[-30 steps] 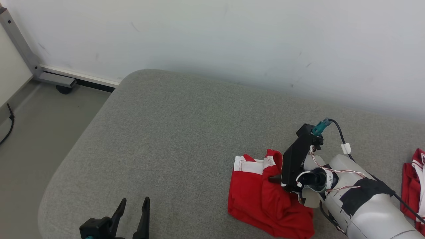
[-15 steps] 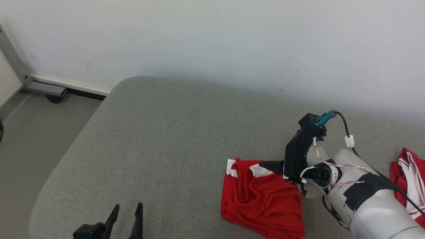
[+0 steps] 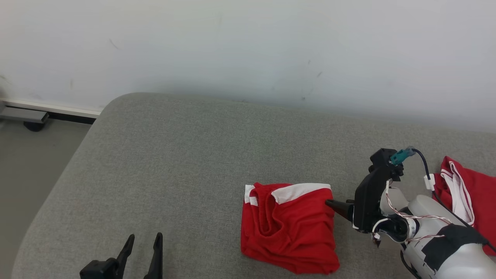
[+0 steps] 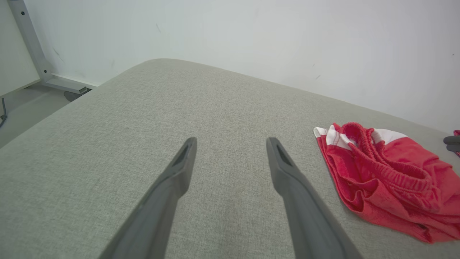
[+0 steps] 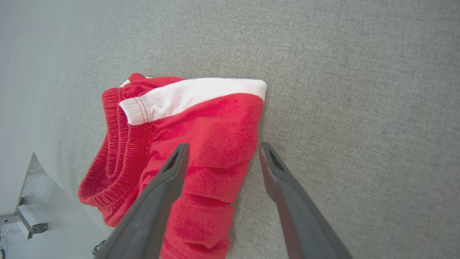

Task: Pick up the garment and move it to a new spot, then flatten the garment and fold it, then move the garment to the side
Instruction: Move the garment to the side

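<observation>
Head view: a red garment (image 3: 288, 228) with white trim lies in a rumpled, roughly folded square on the grey padded surface (image 3: 186, 162), just ahead of the right pincer (image 3: 329, 202), which is spread wide and empty. The left pincer (image 3: 144, 235), also released, hovers well apart from the garment.

Left wrist view: the garment lies off to that pincer's right.

Right wrist view: the spread fingers (image 5: 169, 176) straddle the garment's near edge.

The fold looks roughly made. Moving the garment aside appears to remain.

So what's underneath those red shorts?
The shorts lie bunched on the grey cushion, which shows all around them. Whether anything is tucked beneath them or between their layers can't be seen, because the red cloth covers it.
</observation>
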`<state>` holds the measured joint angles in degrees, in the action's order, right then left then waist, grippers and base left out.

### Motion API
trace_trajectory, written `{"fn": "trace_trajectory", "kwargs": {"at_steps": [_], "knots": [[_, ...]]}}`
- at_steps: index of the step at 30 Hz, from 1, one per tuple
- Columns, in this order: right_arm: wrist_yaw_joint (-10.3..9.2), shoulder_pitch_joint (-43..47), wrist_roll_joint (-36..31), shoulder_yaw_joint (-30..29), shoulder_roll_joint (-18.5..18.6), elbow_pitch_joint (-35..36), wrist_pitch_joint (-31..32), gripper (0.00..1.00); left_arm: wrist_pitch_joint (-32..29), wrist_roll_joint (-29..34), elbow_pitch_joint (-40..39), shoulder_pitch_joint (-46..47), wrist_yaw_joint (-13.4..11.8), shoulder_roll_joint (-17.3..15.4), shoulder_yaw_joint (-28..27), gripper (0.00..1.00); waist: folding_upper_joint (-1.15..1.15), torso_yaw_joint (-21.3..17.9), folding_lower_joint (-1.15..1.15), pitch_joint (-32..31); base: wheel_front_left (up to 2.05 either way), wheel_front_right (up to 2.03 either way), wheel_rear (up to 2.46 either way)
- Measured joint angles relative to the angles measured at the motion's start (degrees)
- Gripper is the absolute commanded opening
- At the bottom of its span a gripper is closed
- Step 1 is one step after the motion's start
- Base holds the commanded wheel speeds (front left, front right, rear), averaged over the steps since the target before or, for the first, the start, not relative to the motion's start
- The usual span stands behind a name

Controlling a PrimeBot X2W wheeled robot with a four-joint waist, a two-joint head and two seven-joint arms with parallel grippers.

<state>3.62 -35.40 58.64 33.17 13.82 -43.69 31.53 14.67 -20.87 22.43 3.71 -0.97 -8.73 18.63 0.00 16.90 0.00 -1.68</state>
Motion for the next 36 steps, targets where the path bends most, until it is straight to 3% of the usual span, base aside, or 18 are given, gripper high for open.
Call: {"fn": "trace_trajectory", "kwargs": {"at_steps": [12,32,33,34,35,36], "knots": [[-0.68,2.0,-0.2,0.1,0.6,0.5,-0.2,1.00,0.0,1.6,-0.9,0.6,0.5,0.8,0.6,1.00,0.00,0.9,0.00,0.8,0.00,0.00,0.00],[-4.27,0.5,-0.3,3.4,-0.3,-4.0,9.2,1.00,0.0,1.7,0.4,1.4,1.0,2.6,0.8,1.00,0.00,5.7,0.00,1.4,0.00,0.00,0.00],[-4.61,0.4,-0.3,3.6,-0.4,-4.2,9.9,0.90,0.0,1.7,0.4,1.4,1.0,2.6,0.7,1.00,0.00,5.8,0.00,1.4,0.00,0.00,0.00],[-4.83,0.0,-0.3,3.8,-0.5,-4.5,10.9,0.45,0.0,1.7,0.5,1.4,1.0,2.7,0.7,1.00,0.00,5.9,0.00,1.4,0.00,0.00,0.00],[-5.06,-0.3,-0.3,3.9,-0.7,-4.6,11.4,0.27,0.0,1.7,0.6,1.4,1.0,2.8,0.7,1.00,0.00,6.0,0.00,1.4,0.00,0.00,0.00],[-5.13,-0.4,-0.2,3.8,-0.9,-4.7,11.9,0.00,0.0,1.7,0.6,1.4,1.0,2.8,0.7,1.00,0.00,6.0,0.00,1.4,0.00,0.00,0.00]]}}
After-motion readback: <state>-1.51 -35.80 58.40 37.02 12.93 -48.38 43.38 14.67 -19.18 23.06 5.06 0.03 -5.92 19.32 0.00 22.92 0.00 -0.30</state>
